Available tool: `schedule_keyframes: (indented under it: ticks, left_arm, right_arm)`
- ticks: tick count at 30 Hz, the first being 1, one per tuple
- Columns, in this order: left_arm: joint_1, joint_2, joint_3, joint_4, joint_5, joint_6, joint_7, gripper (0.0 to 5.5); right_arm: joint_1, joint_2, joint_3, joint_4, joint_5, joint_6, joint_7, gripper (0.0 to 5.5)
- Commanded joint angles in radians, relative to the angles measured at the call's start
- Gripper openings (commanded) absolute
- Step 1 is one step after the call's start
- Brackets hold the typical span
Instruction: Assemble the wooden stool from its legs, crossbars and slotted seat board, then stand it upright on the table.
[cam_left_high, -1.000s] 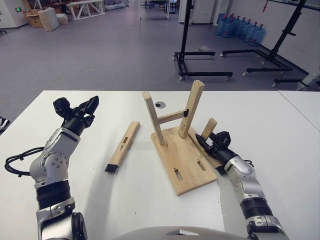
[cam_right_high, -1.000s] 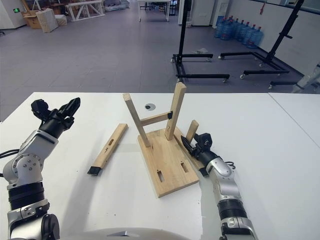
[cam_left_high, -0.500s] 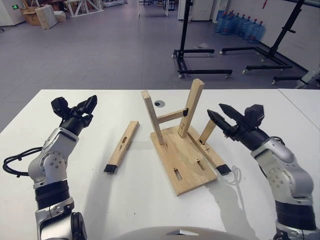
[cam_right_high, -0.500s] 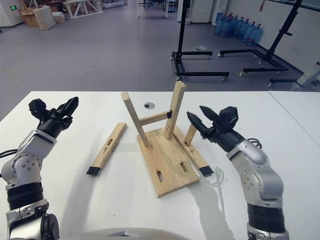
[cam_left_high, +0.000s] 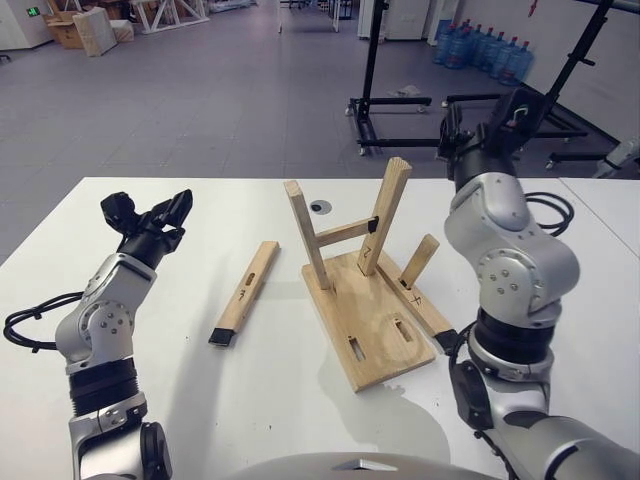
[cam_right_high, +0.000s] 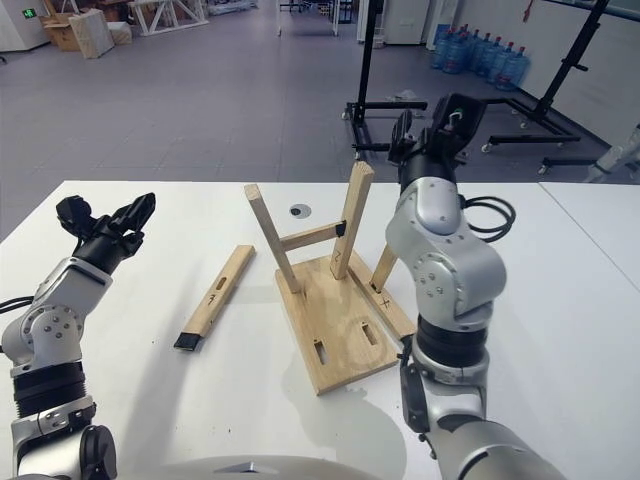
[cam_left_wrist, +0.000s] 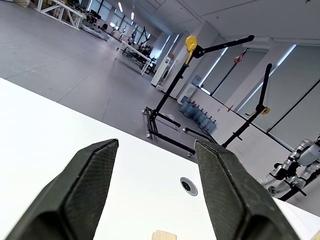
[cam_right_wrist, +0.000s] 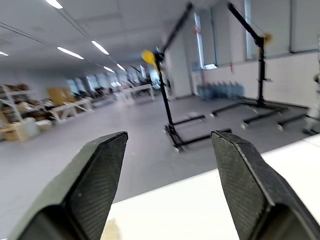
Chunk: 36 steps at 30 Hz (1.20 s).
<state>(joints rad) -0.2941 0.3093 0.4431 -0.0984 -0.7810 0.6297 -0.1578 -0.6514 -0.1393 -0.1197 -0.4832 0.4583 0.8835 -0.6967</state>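
The slotted seat board (cam_left_high: 372, 322) lies flat on the white table (cam_left_high: 200, 400). Two legs (cam_left_high: 305, 235) (cam_left_high: 386, 213) stand in it, joined by a crossbar (cam_left_high: 343, 234). Another leg (cam_left_high: 422, 306) lies along the board's right edge, and a short piece (cam_left_high: 420, 258) rises at an angle from it. A loose slotted leg (cam_left_high: 245, 292) lies left of the board. My left gripper (cam_left_high: 150, 207) hovers open over the table's left side, holding nothing (cam_left_wrist: 160, 200). My right gripper (cam_right_high: 430, 112) is raised high to the right of the stool's right leg, open and empty (cam_right_wrist: 167, 185).
A round grommet hole (cam_left_high: 320, 208) sits in the table behind the stool. A black cable (cam_left_high: 25, 325) loops out from the left arm. Black wheeled racks (cam_left_high: 400, 120) and water bottles (cam_left_high: 480, 50) stand on the floor beyond. A second table (cam_left_high: 610, 210) adjoins at the right.
My right gripper left the leg lying by the board's right edge and rose almost straight up, to the right of the stool, staying open. The left arm stayed put.
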Motion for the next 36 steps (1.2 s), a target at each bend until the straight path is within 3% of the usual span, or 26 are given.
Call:
schedule_keyframes:
  ticks: [1,11,18,24,34,36]
  left_arm:
    - [-0.006,-0.009,-0.007,0.0,0.007,-0.006,0.004,2.78]
    - [-0.011,-0.012,-0.01,0.003,0.009,-0.008,0.001,2.78]
    - [0.004,-0.016,-0.009,0.002,0.01,-0.011,-0.001,2.78]
    - [0.012,-0.024,-0.012,0.005,0.014,-0.012,-0.001,2.78]
    - [0.013,-0.029,-0.011,-0.005,0.013,-0.014,0.003,2.78]
    - [0.011,-0.029,-0.011,-0.006,0.012,-0.013,0.003,2.78]
  right_arm:
    - [0.028,0.056,-0.028,0.028,-0.061,0.011,-0.003,3.07]
    - [0.019,0.1,-0.049,0.083,-0.163,-0.023,0.106,3.07]
    - [0.156,0.122,-0.033,0.196,-0.259,-0.128,0.186,3.07]
    - [0.312,0.177,0.047,0.355,-0.301,-0.211,0.295,3.07]
    - [0.136,0.071,-0.114,0.173,-0.271,-0.071,0.353,3.07]
    - [0.077,0.053,-0.198,0.152,-0.204,-0.013,0.376,3.07]
